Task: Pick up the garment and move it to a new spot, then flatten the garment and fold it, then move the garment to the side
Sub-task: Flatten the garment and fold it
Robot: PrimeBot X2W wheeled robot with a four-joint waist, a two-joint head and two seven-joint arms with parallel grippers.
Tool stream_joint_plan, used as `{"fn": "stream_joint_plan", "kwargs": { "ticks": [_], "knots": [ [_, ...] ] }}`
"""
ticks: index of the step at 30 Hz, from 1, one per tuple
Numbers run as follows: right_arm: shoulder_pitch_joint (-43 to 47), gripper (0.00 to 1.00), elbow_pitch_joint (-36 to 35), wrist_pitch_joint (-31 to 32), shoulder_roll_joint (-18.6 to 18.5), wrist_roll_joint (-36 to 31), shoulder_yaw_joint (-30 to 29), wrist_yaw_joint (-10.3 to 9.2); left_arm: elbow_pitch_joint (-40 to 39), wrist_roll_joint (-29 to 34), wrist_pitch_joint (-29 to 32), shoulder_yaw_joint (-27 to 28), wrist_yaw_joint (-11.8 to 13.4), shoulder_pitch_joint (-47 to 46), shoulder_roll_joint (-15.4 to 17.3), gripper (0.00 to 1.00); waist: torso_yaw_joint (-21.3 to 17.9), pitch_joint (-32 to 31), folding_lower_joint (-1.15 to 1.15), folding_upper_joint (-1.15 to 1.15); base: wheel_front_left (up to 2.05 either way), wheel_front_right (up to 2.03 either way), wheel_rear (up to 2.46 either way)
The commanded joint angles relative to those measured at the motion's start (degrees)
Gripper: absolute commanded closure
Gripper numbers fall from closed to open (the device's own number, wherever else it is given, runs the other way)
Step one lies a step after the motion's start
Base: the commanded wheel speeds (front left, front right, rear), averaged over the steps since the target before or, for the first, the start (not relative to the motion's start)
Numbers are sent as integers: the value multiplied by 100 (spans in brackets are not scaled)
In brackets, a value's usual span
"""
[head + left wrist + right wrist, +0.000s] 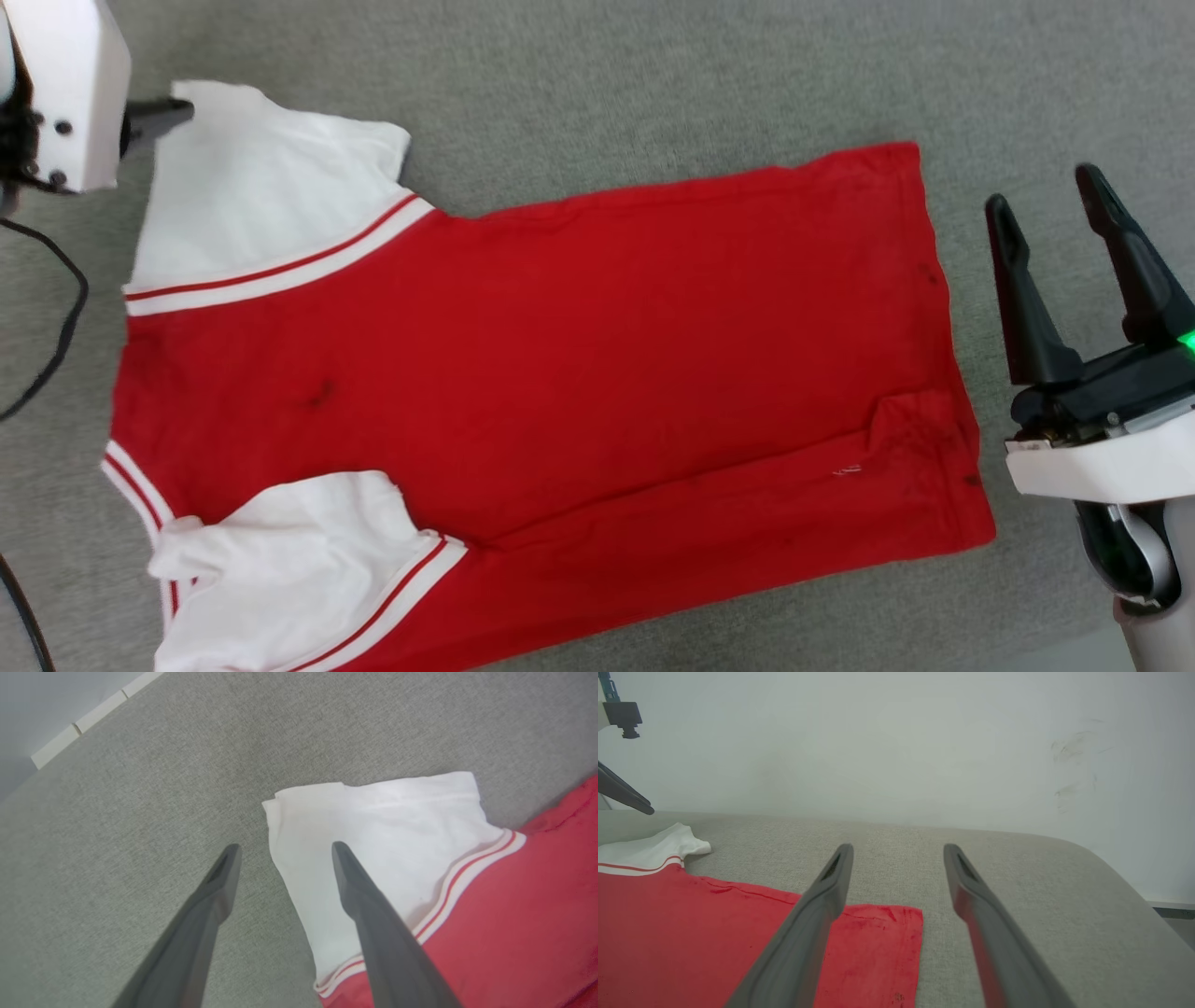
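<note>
You see the grey table [653, 75] carrying the garment [560, 355] spread flat, plain red side up, your left gripper [285, 846] at one white sleeve's [373, 826] edge, your right gripper [1042, 187] just beside its hem, both jaws wide apart and empty.

white arm casing [70, 84], dark screws [63, 126], black cable [67, 317], dark right pincer [1042, 187], green light [1187, 340]

— What's underneath everything?
— A grey woven fabric surface [653, 75], flat, with a rounded corner [1092, 854] at the far right.
— And behind it?
— A plain pale wall [878, 742], with faint dark scuff marks [1069, 751] toward the right.
— Anything else?
— A white strip [93, 716] beyond the surface's left edge. The light is soft and even.
</note>
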Motion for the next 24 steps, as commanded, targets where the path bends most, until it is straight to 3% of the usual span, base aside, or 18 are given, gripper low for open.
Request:
{"fn": "stream_joint_plan", "kwargs": {
  "ticks": [1, 6, 12, 13, 14, 15, 24],
  "knots": [
    [-121, 0, -29, -22, 6, -34, 23, -3, 27, 14, 58, -11, 16, -99, -45, 0, -168, 289, -1, 0, 0, 0, 0],
    [-353, 0, 40, -27, -22, -44, 181, -4, 173, 158, 590, -161, 107, -499, -84, 0, -320, 596, -1, 0, 0, 0, 0],
    [-443, 0, 141, -25, -1, -32, 178, -4, 256, 265, 949, -466, -34, -410, 12, 0, -355, 702, -1, 0, 0, 0, 0],
    [-453, 0, 153, -26, -10, -29, 172, -4, 251, 270, 974, -508, -45, -376, 49, 53, -353, 698, -1, 0, 0, 0, 0],
    [-467, 0, 170, -25, -22, -26, 156, -4, 241, 257, 971, -526, -68, -342, 69, 88, -342, 689, -1, 0, 0, 0, 0],
    [-491, 0, 181, -25, -37, -27, 143, -4, 225, 213, 962, -530, -87, -313, 76, 100, -331, 678, -1, 0, 0, 0, 0],
    [-1011, 0, 224, 142, -523, -142, 32, -4, 81, 149, 433, -446, -169, -378, -136, 100, -110, 336, -1, 0, 0, 0, 0]
  ]
}}
